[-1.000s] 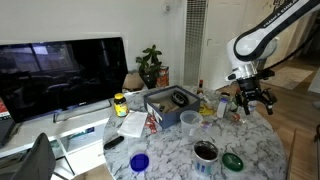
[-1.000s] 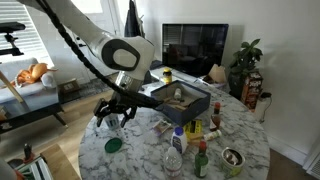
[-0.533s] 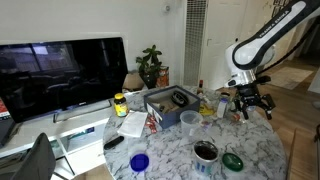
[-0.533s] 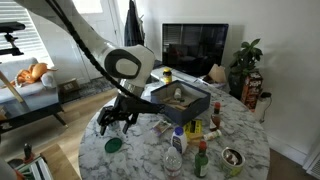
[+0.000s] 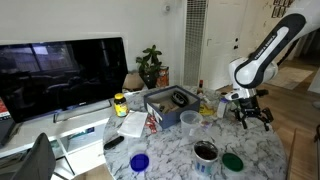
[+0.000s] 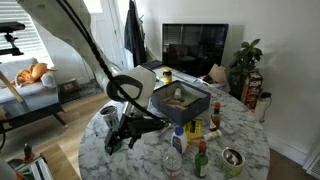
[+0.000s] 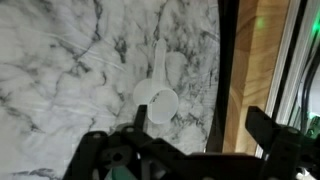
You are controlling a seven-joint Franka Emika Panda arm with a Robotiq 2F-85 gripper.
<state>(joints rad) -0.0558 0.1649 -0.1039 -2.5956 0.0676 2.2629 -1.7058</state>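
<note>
Within the last second the gripper (image 5: 252,110) has been lowered from above the worktop (image 5: 255,145) to roughly a hand's width above its marble surface, close to one edge; the descent is seen in both exterior views. Its jaws are kept spread wide and nothing is held. In the wrist view a white scoop (image 7: 160,96) is shown directly ahead of the spread fingers (image 7: 108,150). It lies flat near the worktop's edge, with its bowl toward the gripper and its handle pointing away, and it is not touched. By this descent the gripper is judged to be brought near the scoop, with contact not yet made. One scoop is counted, along with one green lid (image 5: 232,160) near the gripper, one dark cup (image 5: 205,151), one blue lid (image 5: 139,161), one clear cup (image 5: 189,120) and one open box (image 5: 170,99) toward the middle. The small bottles (image 6: 200,155) at another edge are not counted.
</note>
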